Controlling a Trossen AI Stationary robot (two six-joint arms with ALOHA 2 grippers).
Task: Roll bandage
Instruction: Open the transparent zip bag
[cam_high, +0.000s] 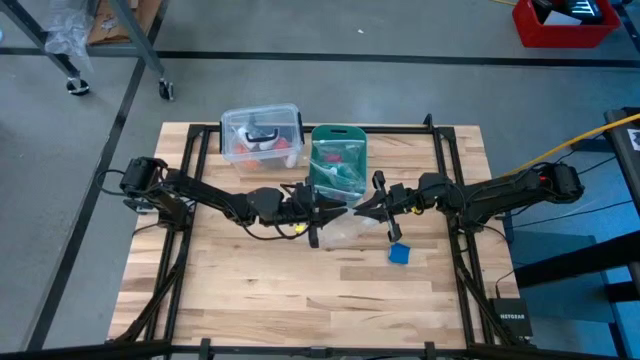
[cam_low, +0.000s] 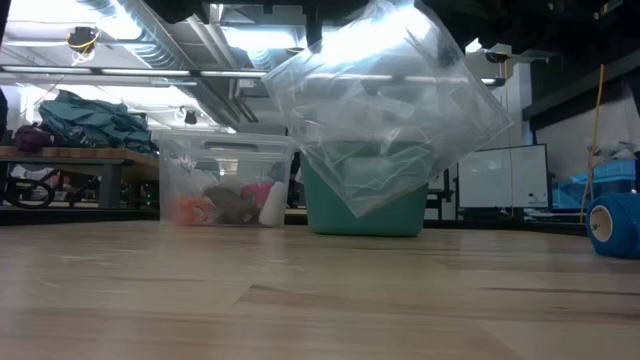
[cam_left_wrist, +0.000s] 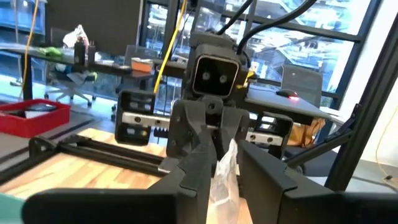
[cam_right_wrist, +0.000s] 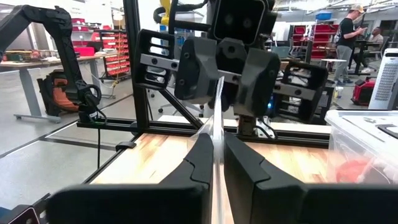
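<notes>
The bandage (cam_high: 398, 253) is a small bright blue roll lying on the wooden table, just on the near side of my right gripper; it also shows at the right edge of the low view (cam_low: 615, 225). No gripper touches it. My left gripper (cam_high: 318, 208) and my right gripper (cam_high: 360, 208) face each other at the table's middle. The right one is shut and the left one is closing on a clear plastic bag (cam_low: 385, 110), which is held up in the air between them. My left gripper has a bunched upper part of the clear bag (cam_left_wrist: 225, 167) between its two fingers, coming level from the table's left. The bag hangs below the fingers, clear of the table. My right gripper pinches a thin flat edge of the bag (cam_right_wrist: 217, 127) between its two fingers, coming level from the table's right. The plastic runs straight up between the fingers toward the left gripper.
A teal-green basket (cam_high: 338, 160) stands just beyond the grippers, with a clear plastic box (cam_high: 262, 135) of small items to its left. Black frame rails (cam_high: 195, 180) run along the table's left, right and far sides. Bare wood (cam_high: 300, 290) lies toward the near edge.
</notes>
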